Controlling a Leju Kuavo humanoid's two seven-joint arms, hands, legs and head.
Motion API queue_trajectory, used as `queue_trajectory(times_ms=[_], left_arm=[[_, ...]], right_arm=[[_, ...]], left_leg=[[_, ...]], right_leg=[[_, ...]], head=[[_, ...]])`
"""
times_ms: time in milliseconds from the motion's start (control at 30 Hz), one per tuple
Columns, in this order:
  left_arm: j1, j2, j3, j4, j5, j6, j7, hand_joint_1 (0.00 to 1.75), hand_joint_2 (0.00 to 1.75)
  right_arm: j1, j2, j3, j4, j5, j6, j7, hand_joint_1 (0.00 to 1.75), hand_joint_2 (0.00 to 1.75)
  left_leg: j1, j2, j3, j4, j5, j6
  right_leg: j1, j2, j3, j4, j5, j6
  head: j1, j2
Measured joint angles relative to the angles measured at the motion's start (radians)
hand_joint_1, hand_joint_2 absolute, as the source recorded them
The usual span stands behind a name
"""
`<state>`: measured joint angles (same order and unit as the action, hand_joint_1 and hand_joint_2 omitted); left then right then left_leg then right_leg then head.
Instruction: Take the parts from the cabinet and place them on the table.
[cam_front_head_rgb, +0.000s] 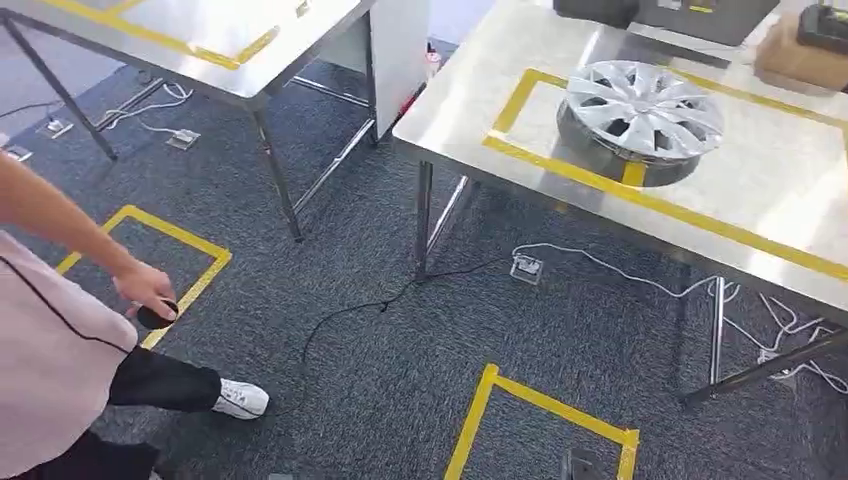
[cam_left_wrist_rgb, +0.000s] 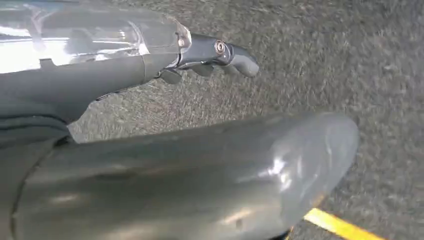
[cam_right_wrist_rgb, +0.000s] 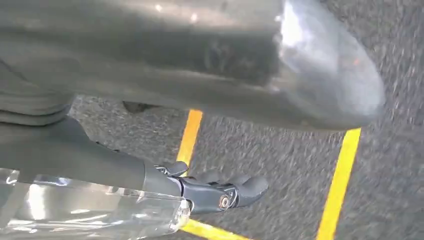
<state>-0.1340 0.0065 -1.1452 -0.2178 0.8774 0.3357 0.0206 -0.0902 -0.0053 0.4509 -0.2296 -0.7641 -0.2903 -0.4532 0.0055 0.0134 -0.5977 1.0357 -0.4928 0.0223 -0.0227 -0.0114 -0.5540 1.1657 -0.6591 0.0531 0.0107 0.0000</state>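
Note:
A silver wheel cover (cam_front_head_rgb: 640, 115) lies on a steel table (cam_front_head_rgb: 760, 210) at the right, inside a rectangle of yellow tape. My left hand (cam_left_wrist_rgb: 200, 52) hangs over dark carpet, its fingers apart and holding nothing. My right hand (cam_right_wrist_rgb: 210, 192) also hangs over the carpet, above yellow tape lines, with nothing in it.
A person in a pink top stands at the left, one hand (cam_front_head_rgb: 145, 285) holding a small black round object (cam_front_head_rgb: 157, 316). A second steel table (cam_front_head_rgb: 200, 45) stands at the back left. White cables (cam_front_head_rgb: 620, 270) and floor sockets lie under the tables. Yellow tape squares (cam_front_head_rgb: 545, 405) mark the carpet.

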Motion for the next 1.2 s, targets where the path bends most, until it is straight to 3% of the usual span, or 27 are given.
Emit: queue_trajectory(times_ms=[33,67,100,133,200,233,267,367,400,433,467,533,600,667,700,733,767,800,833,900,933,967,1033,1067,1100,1133,1200], left_arm=[[0.001,-0.001,0.0,0.0,-0.001,0.0,0.0,0.0,0.0],[0.002,-0.001,0.0,0.0,0.0,0.0,0.0,0.0,0.0],[0.005,0.0,0.0,0.0,0.0,0.0,0.0,0.0,0.0],[0.005,0.001,0.0,0.0,0.0,0.0,0.0,0.0,0.0],[0.005,0.001,0.0,0.0,0.0,0.0,0.0,0.0,0.0],[0.005,-0.001,0.0,0.0,0.0,0.0,0.0,0.0,0.0],[0.002,-0.003,0.0,0.0,0.0,0.0,0.0,0.0,0.0],[0.008,-0.005,0.0,0.0,0.0,-0.001,0.001,0.0,0.0],[0.008,-0.003,0.0,0.0,0.0,0.0,0.001,0.0,0.0],[0.009,-0.002,0.0,0.0,0.0,0.0,0.001,0.0,0.0],[0.006,0.0,0.0,0.0,0.0,0.0,0.001,0.0,0.0],[0.002,0.0,0.0,0.0,0.0,-0.001,0.001,0.0,0.0],[0.006,0.001,0.0,0.0,0.0,-0.001,0.004,0.0,0.0],[0.007,0.002,0.0,0.0,0.0,-0.001,0.004,0.0,0.0],[0.007,0.003,0.0,0.0,0.0,0.0,0.004,0.0,0.0],[0.006,0.003,0.0,0.0,0.0,-0.001,0.004,0.0,0.0],[0.003,0.002,0.0,-0.001,0.0,-0.001,0.004,0.0,0.0],[0.003,0.003,0.0,-0.001,0.0,-0.001,0.004,0.0,0.0],[0.004,0.003,0.0,0.0,0.0,-0.001,0.004,0.0,0.0],[0.005,0.003,0.0,0.0,0.0,-0.001,0.005,0.0,0.0],[0.005,0.003,0.0,0.0,0.0,-0.001,0.005,0.0,0.0],[0.003,0.004,0.0,0.0,0.0,-0.001,0.005,0.0,0.0],[0.0,0.002,0.0,0.0,0.0,-0.001,0.005,0.0,0.0],[0.001,0.001,0.0,0.0,0.0,-0.001,0.005,0.0,0.0],[0.003,0.001,0.0,0.0,0.0,-0.001,0.005,0.0,0.0],[0.005,0.002,0.0,0.0,0.0,-0.001,0.006,0.0,0.0],[0.005,0.003,0.0,0.0,0.0,-0.001,0.006,0.0,0.0]], right_arm=[[0.003,-0.001,0.0,0.0,0.0,0.0,0.0,0.0,0.0],[0.003,-0.001,0.0,0.001,0.0,0.0,0.0,0.0,0.0],[0.002,-0.001,0.0,0.002,0.0,0.0,0.0,0.0,0.0],[0.0,0.0,0.0,0.002,0.0,0.0,0.0,0.0,0.0],[-0.004,0.0,0.001,0.002,0.0,0.0,0.0,0.0,0.0],[-0.004,-0.002,0.002,0.002,0.0,0.0,0.0,0.0,0.0],[-0.002,-0.005,0.003,0.003,0.0,-0.001,0.0,0.0,0.0],[-0.011,-0.005,0.006,0.003,-0.001,-0.001,0.0,0.0,0.0],[-0.012,-0.002,0.007,0.003,-0.001,0.0,0.0,0.0,0.0],[-0.014,-0.001,0.008,0.003,-0.001,0.0,0.0,0.0,0.0],[-0.012,0.0,0.008,0.003,-0.001,0.0,0.0,0.0,0.0],[-0.005,0.0,0.008,0.004,-0.001,0.0,0.0,0.0,0.0],[-0.003,0.001,0.014,0.004,-0.002,0.0,0.0,0.0,0.0],[-0.004,0.002,0.016,0.004,-0.002,0.0,0.0,0.0,0.0],[-0.005,0.003,0.016,0.004,-0.002,0.0,0.0,0.0,0.0],[-0.006,0.002,0.016,0.004,-0.002,0.0,0.0,0.0,0.0],[-0.007,0.0,0.016,0.004,-0.002,0.0,0.0,0.0,0.0],[-0.008,0.0,0.016,0.004,-0.002,0.0,0.0,0.0,0.0],[-0.01,0.0,0.016,0.004,-0.002,0.0,0.0,0.0,0.0],[-0.01,0.002,0.016,0.003,-0.002,0.0,0.0,0.0,0.0],[-0.01,0.002,0.017,0.003,-0.002,0.0,0.0,0.0,0.0],[-0.009,0.002,0.017,0.003,-0.002,0.0,0.0,0.0,0.0],[0.0,0.001,0.017,0.003,-0.002,-0.002,0.0,0.0,0.0],[0.003,0.001,0.017,0.004,-0.002,-0.003,0.0,0.0,0.0],[0.004,0.001,0.017,0.004,-0.002,-0.003,0.0,0.0,0.0],[0.003,0.001,0.018,0.004,-0.002,-0.003,0.0,0.0,0.0],[-0.001,0.001,0.019,0.004,-0.002,-0.003,0.0,0.0,0.0]], left_leg=[[-0.003,-0.018,0.001,0.0,0.0,0.003],[-0.006,-0.035,0.002,0.0,-0.001,0.005],[-0.009,-0.051,0.005,0.0,-0.001,0.005],[-0.013,-0.066,0.007,0.0,-0.002,0.007],[-0.019,-0.092,0.016,0.0,-0.002,0.008],[-0.015,-0.102,0.014,-0.001,-0.002,0.008],[-0.02,-0.115,0.01,0.0,-0.002,0.006],[-0.009,-0.139,0.003,-0.005,0.007,-0.009],[-0.017,-0.133,0.003,-0.008,0.005,-0.012],[-0.021,-0.046,-0.001,0.006,-0.009,-0.016],[-0.017,-0.004,-0.023,0.05,-0.045,-0.026],[-0.002,-0.004,-0.094,0.191,-0.112,-0.042],[0.013,-0.009,-0.132,0.259,-0.119,-0.059],[0.023,0.0,-0.081,0.162,-0.045,-0.073],[0.025,0.023,-0.035,0.079,-0.003,-0.078],[0.021,0.088,-0.003,0.013,0.0,-0.087],[0.011,0.103,0.0,0.011,-0.008,-0.073],[0.011,0.085,-0.002,0.012,-0.009,-0.05],[0.008,0.078,-0.004,0.013,-0.011,-0.041],[0.005,0.05,-0.008,0.012,-0.009,-0.025],[0.009,0.034,-0.008,0.01,-0.005,-0.019],[0.009,0.019,-0.009,0.01,-0.003,-0.014],[0.005,-0.012,-0.01,0.01,-0.001,-0.005],[0.003,-0.03,-0.01,0.011,-0.001,-0.003],[0.002,-0.047,-0.01,0.011,0.0,-0.002],[-0.001,-0.063,-0.008,0.011,0.0,-0.001],[-0.005,-0.094,-0.004,0.011,0.001,-0.001]], right_leg=[[0.003,0.003,-0.041,0.085,-0.031,-0.003],[0.006,0.004,-0.071,0.137,-0.039,-0.007],[0.009,0.006,-0.079,0.137,-0.018,-0.014],[0.012,0.009,-0.069,0.097,0.023,-0.023],[0.021,0.03,-0.018,-0.057,0.128,-0.046],[0.027,0.068,0.004,-0.126,0.154,-0.061],[0.024,0.079,0.01,-0.137,0.151,-0.068],[0.033,0.061,0.022,-0.162,0.147,-0.077],[0.024,0.044,0.033,-0.189,0.154,-0.071],[0.021,0.037,0.043,-0.205,0.162,-0.065],[0.021,0.027,0.048,-0.212,0.164,-0.069],[0.02,-0.002,0.049,-0.211,0.162,-0.067],[0.015,-0.029,0.049,-0.208,0.157,-0.06],[0.006,-0.053,0.053,-0.2,0.148,-0.048],[0.001,-0.062,0.055,-0.193,0.141,-0.039],[0.003,-0.072,0.057,-0.182,0.131,-0.029],[0.008,-0.078,0.054,-0.174,0.122,-0.019],[0.008,-0.084,0.058,-0.173,0.12,-0.016],[0.007,-0.093,0.063,-0.175,0.119,-0.015],[0.003,-0.112,0.069,-0.179,0.116,-0.006],[-0.002,-0.065,0.067,-0.167,0.097,0.004],[-0.003,-0.027,0.05,-0.122,0.058,0.003],[-0.001,0.001,-0.016,0.041,-0.025,-0.001],[0.001,0.004,-0.049,0.111,-0.048,-0.005],[0.004,0.006,-0.069,0.146,-0.049,-0.009],[0.007,0.008,-0.067,0.13,-0.023,-0.016],[0.012,0.025,-0.017,-0.011,0.079,-0.035]], head=[[0.005,0.0],[0.012,0.0],[0.02,0.0],[0.024,0.0],[0.032,0.0],[0.032,0.0],[0.023,0.0],[0.039,0.0],[0.04,0.0],[0.039,0.0],[0.021,0.0],[0.013,0.0],[0.01,0.0],[0.0,0.0],[-0.003,0.0],[-0.009,0.0],[-0.023,0.0],[-0.015,0.0],[-0.003,0.0],[-0.007,0.0],[-0.002,0.0],[0.0,0.0],[0.006,0.0],[0.011,0.0],[0.018,0.0],[0.025,0.0],[0.032,0.0]])
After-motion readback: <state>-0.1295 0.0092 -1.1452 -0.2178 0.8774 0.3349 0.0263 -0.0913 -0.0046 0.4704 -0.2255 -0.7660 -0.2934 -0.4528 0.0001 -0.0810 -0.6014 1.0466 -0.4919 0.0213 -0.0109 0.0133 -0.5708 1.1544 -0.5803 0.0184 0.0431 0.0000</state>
